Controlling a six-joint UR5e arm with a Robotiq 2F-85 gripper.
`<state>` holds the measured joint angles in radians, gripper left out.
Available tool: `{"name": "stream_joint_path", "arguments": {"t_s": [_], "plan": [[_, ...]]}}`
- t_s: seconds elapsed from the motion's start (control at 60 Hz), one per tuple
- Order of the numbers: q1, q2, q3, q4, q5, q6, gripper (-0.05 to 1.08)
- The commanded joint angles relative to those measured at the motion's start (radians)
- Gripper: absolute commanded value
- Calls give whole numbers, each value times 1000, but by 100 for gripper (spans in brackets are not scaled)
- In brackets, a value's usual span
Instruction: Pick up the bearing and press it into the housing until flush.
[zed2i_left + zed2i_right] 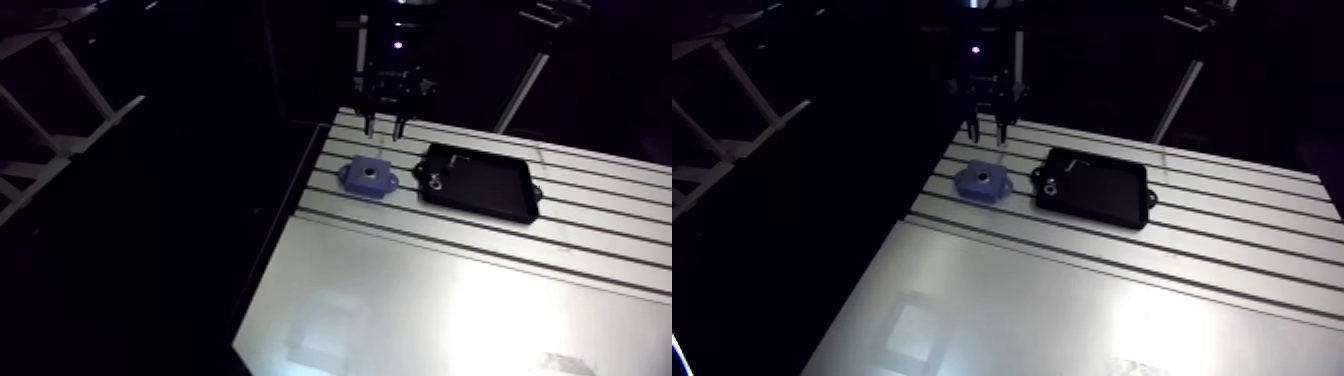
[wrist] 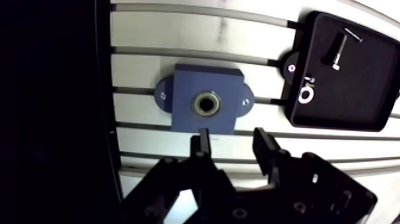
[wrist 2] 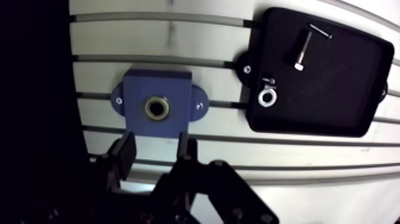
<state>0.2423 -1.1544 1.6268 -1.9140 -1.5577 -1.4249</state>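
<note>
The robot's black two-fingered gripper (image 2: pixel 232 146) is hovering over the slotted aluminium table (image 2: pixel 178 36), its fingers standing moderately apart and holding nothing. Just ahead of the fingertips, a blue rectangular housing block with rounded mounting ears (image 2: pixel 184 86) is lying flat across the slots. A metal ring bearing (image 2: pixel 205 104) is sitting in its central bore; whether it is flush cannot be told. Beside the housing, a shallow black rectangular tray (image 2: pixel 357 89) is carrying a small silver washer-like ring (image 2: pixel 305 95), a silver bolt (image 2: pixel 337 52) and a thin pin (image 2: pixel 353 34).
</note>
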Motion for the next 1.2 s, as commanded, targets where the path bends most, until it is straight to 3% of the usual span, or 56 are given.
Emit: {"name": "stream_joint_path", "arguments": {"t_s": [0.017, 0.2, 0.233, 0.433, 0.95, 1.2], "plan": [[-77, -39, -103, 167, 11, -38, 1], [-164, -53, -199, 275, 12, -110, 1], [-199, -54, -233, 316, 12, -135, 1], [-276, -56, -286, 363, 12, -193, 1], [-297, -111, -294, 396, 9, -260, 1], [-299, -188, -289, 393, 7, -273, 1]]}}
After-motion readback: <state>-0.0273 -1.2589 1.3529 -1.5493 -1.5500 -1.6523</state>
